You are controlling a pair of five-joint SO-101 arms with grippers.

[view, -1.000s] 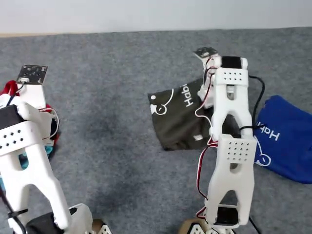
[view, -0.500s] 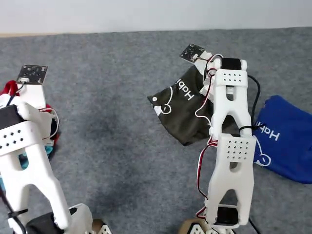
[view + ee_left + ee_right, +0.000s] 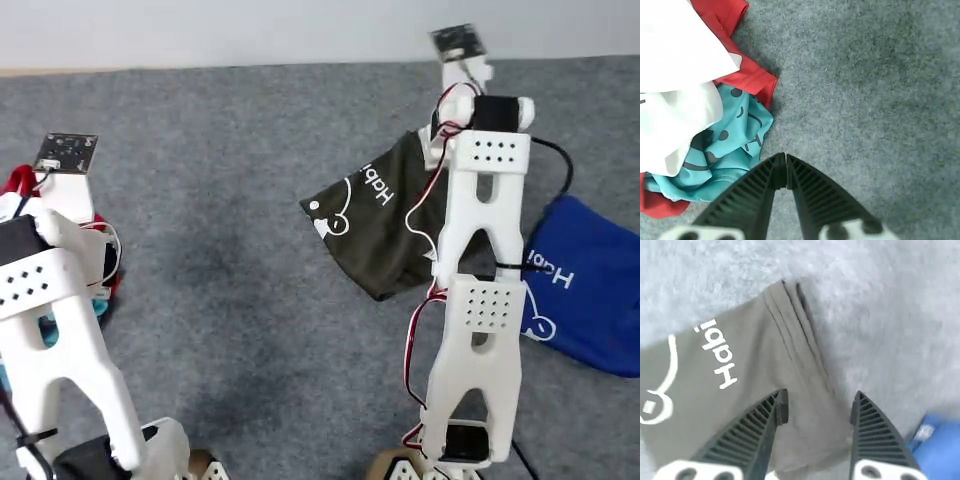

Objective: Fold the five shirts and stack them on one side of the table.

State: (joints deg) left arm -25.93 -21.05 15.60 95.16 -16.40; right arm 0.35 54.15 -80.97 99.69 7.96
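Fingers (image 3: 755,432) on the right arm stand apart over the dark shirt (image 3: 375,230), lying flat on the table (image 3: 230,200) right of centre. At its four o'clock, just beside it, lies the blue shirt (image 3: 585,290). The left fingers (image 3: 757,192) are pressed together above bare table, with the red shirt (image 3: 752,80), teal shirt (image 3: 725,145) and white shirt (image 3: 675,75) heaped at the table's nine o'clock edge.

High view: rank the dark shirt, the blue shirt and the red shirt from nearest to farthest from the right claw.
1. dark shirt: directly beneath the open right claw.
2. blue shirt: next to the dark one, toward the table's right side.
3. red shirt: far across the table, by the left arm.
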